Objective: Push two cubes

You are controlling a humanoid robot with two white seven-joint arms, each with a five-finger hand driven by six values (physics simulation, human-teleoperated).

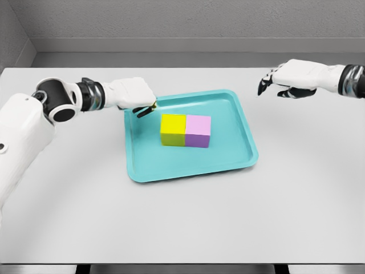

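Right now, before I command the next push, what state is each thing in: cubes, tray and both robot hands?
Yellow cube: upright in the tray, its side flush against the pink cube.
Pink cube: upright in the tray, to the right of the yellow one.
Teal tray: flat on the table, holding both cubes.
Left robot hand: at the tray's upper left rim, fingers curled, holding nothing.
Right robot hand: above the table beyond the tray's upper right corner, fingers relaxed, holding nothing.

The teal tray [242, 123] looks like smooth, slightly glossy plastic. The yellow cube [173, 129] and pink cube [198, 131] appear matt. The grey table [182, 217] is smooth and matt.
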